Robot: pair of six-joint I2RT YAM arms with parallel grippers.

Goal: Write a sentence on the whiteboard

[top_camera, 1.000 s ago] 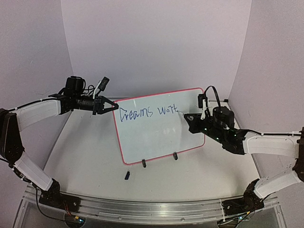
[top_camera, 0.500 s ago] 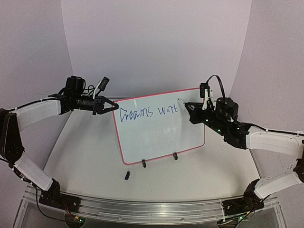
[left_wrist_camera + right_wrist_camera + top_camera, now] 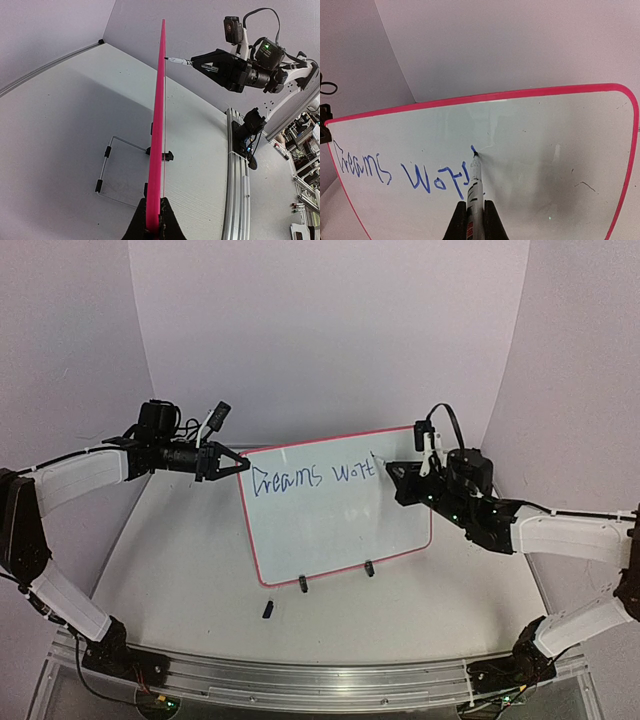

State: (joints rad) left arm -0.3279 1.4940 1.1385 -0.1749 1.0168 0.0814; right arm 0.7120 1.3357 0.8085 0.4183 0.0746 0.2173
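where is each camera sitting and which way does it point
Top external: above and behind the bases, looking down at the white rectangular board with a pink rim; both arms show, left claw and right claw.
Left wrist: on the left arm, sighting along the board's edge; its claw at the bottom, the right claw beyond.
Right wrist: on the right arm, facing the written side; its claw grips a white blue-ink marker pen.
All three share the board.

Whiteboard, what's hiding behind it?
Behind the whiteboard, the left wrist view shows a thin wire stand with black feet resting on the table. In the top view the board itself covers that spot, so anything else back there is hidden.
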